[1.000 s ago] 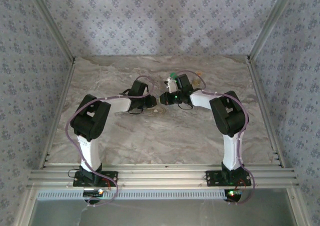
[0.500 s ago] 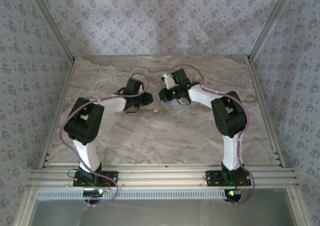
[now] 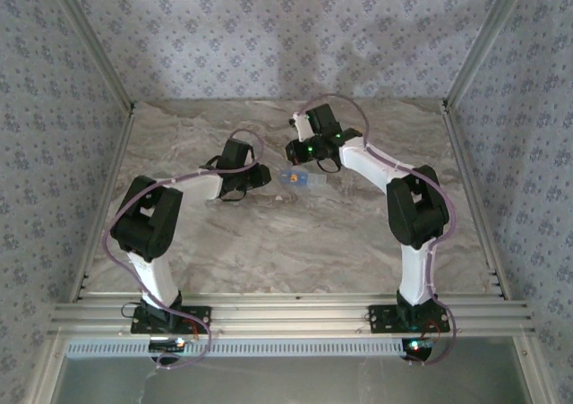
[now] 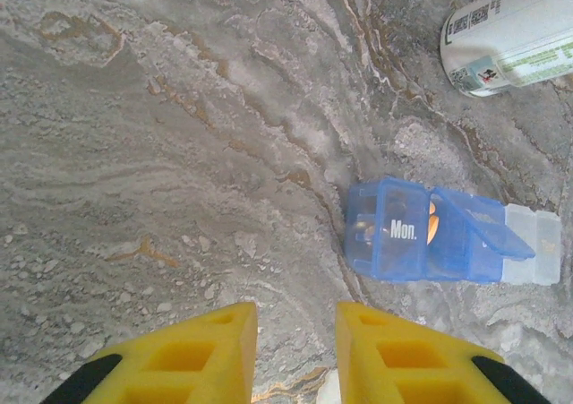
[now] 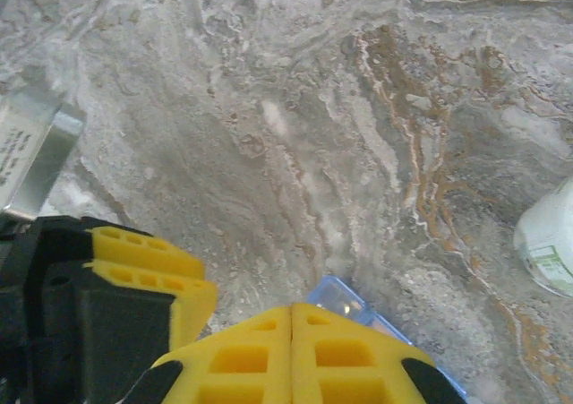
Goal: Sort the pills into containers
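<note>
Just ahead of the parted, empty fingertips of the left gripper (image 4: 295, 322), just beyond the clenched, empty right gripper (image 5: 291, 313): blue pill box (image 4: 430, 234), one lid raised, newly uncovered as both arms drew apart; apparently released, awaiting more pills.

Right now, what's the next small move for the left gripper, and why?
Probably ease the open left gripper forward and rightward in its wrist view: the translucent blue plastic pill box lies ahead, right of the gap between its jaws, untouched, and one lid looks raised.
</note>
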Robot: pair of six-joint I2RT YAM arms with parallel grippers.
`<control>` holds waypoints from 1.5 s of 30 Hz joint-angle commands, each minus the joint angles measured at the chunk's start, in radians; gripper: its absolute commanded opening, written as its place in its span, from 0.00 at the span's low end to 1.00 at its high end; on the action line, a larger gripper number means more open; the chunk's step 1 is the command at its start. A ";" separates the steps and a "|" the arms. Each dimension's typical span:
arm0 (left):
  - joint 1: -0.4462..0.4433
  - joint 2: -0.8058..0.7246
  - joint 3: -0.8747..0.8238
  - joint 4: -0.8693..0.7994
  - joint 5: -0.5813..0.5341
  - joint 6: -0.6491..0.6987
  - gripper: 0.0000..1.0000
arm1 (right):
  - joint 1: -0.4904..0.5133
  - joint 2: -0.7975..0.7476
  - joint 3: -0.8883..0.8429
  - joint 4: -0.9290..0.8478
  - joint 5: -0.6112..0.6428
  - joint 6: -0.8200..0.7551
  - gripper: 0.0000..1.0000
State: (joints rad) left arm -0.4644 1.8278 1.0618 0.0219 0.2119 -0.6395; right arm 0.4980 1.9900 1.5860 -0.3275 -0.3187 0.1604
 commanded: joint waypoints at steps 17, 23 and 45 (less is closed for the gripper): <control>0.007 -0.048 -0.028 -0.004 -0.012 0.029 0.28 | 0.037 0.202 0.011 -0.123 0.164 -0.056 0.04; 0.009 -0.051 -0.031 -0.002 -0.008 0.026 0.28 | 0.037 0.180 -0.015 -0.086 0.162 -0.073 0.00; 0.016 -0.096 -0.041 -0.021 -0.030 0.039 0.28 | 0.054 0.098 -0.055 -0.076 0.179 -0.061 0.00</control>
State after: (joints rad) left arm -0.4572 1.7687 1.0370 0.0185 0.1936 -0.6178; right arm 0.5442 2.1075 1.5833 -0.4000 -0.1703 0.0963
